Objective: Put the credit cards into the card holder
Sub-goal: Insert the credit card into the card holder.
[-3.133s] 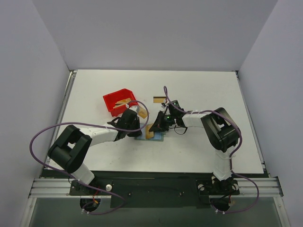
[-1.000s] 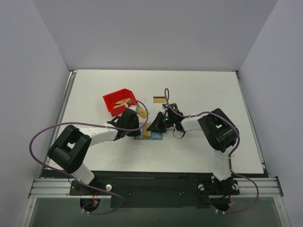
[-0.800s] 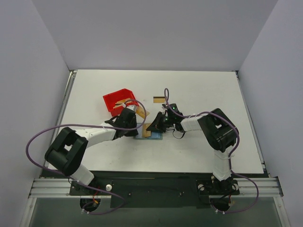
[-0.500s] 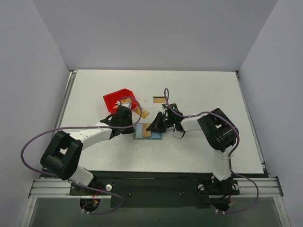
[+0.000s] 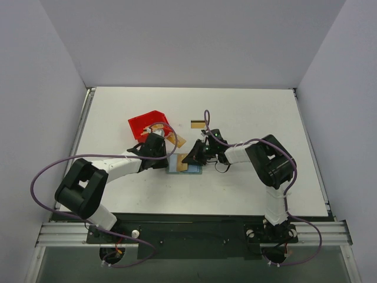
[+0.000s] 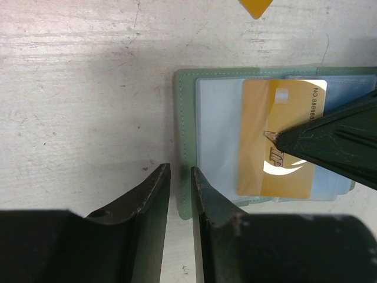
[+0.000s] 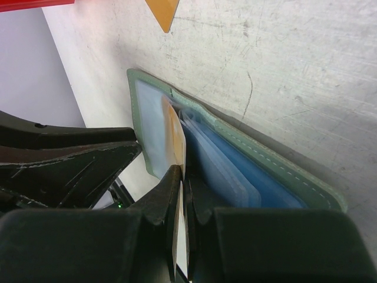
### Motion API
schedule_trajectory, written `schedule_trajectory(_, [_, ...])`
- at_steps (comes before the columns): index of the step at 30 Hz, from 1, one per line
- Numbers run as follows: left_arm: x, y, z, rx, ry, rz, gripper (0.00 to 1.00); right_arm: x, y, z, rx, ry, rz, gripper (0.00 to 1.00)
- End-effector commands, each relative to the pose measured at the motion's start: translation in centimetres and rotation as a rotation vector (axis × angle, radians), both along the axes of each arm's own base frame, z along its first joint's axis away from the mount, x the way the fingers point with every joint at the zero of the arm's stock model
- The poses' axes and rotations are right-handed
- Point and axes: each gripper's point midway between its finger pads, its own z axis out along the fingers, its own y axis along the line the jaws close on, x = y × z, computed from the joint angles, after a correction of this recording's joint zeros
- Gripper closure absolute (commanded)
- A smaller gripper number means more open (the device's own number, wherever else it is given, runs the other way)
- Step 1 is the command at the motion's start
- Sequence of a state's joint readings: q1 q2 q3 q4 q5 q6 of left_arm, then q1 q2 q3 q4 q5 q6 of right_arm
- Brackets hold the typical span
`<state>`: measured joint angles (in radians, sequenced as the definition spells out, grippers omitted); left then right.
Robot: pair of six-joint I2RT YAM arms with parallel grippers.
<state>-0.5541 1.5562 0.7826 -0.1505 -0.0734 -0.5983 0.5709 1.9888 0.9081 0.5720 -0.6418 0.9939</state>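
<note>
We had the right claw [image 7: 184, 175] pinched shut on a credit card [image 6: 259, 147], the open card holder [image 6: 187, 147] just ahead of its tips; the left claw [image 6: 179, 175], barely parted, held nothing

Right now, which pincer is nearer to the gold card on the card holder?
Right. The right pincer grips the gold card; the left pincer sits beside the card holder, off the card.
</note>
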Motion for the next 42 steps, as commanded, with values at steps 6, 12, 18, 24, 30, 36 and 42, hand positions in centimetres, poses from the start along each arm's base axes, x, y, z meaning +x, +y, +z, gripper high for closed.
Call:
schedule_trajectory(6, [1.1,-1.1,-0.1,-0.04,-0.017,-0.015,0.74,-0.6,-1.5,-3.6,-0.127,0.037,-0.008,1.0])
schedule_trajectory(12, [0.8,-1.5,-0.6,-0.051,-0.01,-0.04,0.95,-0.7,-0.8,-3.5,-0.106,0.035,0.015,1.0])
schedule_trajectory(18, [0.5,-1.7,-1.0,-0.065,-0.002,-0.048,1.0,-0.6,0.2,-3.3,-0.099,0.023,0.031,1.0])
schedule_trajectory(24, [0.2,-2.1,-1.1,-0.091,0.008,-0.06,1.0,-0.9,0.9,-3.1,-0.112,0.014,0.065,0.96])
schedule_trajectory(30, [-0.2,-2.2,-1.0,-0.102,0.006,-0.064,1.0,-1.1,-0.4,-1.9,-0.201,-0.032,0.084,0.84])
schedule_trajectory(36, [0.0,-2.3,-0.6,-0.13,-0.027,-0.062,1.0,-0.9,-2.1,-0.4,-0.305,-0.085,0.098,0.62])
schedule_trajectory(42, [-0.2,-2.3,-0.6,-0.14,-0.026,-0.057,1.0,-0.9,-3.4,0.7,-0.381,-0.114,0.097,0.58])
